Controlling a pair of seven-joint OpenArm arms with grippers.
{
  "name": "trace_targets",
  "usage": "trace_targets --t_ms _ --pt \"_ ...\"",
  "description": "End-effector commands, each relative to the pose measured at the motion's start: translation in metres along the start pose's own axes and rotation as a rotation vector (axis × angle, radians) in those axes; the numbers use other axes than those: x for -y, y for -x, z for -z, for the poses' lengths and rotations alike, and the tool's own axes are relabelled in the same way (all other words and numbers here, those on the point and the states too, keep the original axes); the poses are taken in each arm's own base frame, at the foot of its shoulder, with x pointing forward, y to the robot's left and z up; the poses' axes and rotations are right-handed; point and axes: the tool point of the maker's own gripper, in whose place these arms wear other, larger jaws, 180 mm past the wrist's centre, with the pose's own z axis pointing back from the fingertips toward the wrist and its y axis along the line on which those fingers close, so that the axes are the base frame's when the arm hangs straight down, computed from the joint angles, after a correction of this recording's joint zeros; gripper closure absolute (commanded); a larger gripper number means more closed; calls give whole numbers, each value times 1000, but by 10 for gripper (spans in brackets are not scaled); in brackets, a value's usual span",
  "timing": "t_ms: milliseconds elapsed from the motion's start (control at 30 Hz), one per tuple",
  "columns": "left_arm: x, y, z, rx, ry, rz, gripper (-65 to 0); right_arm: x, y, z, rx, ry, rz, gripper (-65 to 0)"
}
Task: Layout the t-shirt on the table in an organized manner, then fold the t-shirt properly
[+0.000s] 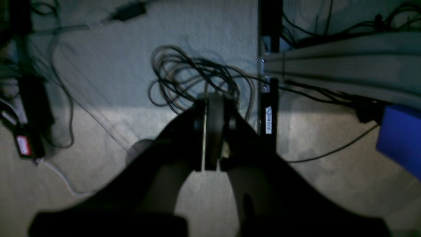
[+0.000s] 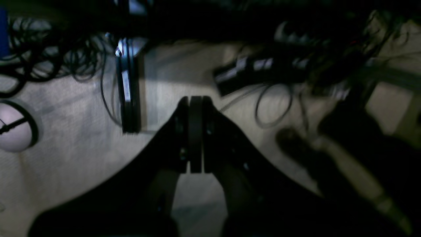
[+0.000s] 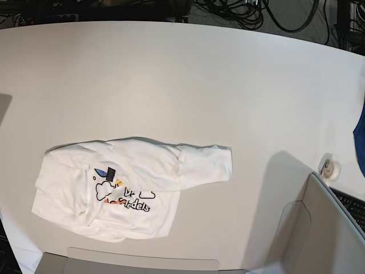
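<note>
The white t-shirt (image 3: 131, 185) lies bunched and partly folded over on the near left of the table (image 3: 199, 85), with one sleeve reaching right and part of the coloured print and a small black tag showing. Neither arm appears in the base view. Seen from its wrist camera, my left gripper (image 1: 214, 98) is shut with nothing held, hanging above a carpeted floor. My right gripper (image 2: 195, 98) is also shut and empty, over the floor. Neither wrist view shows the shirt.
A small tape roll (image 3: 329, 169) sits near the table's right edge, beside a grey panel (image 3: 319, 228) with a keyboard (image 3: 353, 208). Dark blue cloth (image 3: 360, 140) hangs at the far right. Coiled cables (image 1: 194, 79) and a blue box (image 1: 399, 138) lie on the floor.
</note>
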Motion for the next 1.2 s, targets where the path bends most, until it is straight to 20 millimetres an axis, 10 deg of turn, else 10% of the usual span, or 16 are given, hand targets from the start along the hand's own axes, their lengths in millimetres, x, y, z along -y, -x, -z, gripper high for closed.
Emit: trace_targets --t_ms 0,300,667,1167 --pt "-5 -2 -11 23 -1 22 0 3 12 -13 -19 1 -8 -2" --pt "-21 -52 -68 167 19 139 0 30 -21 -53 77 -8 -117 0" --pt "37 -107 -141 248 261 316 0 53 -89 -99 239 80 -345 0" --pt "87 -175 -138 470 423 431 0 96 -207 -97 522 333 -365 0"
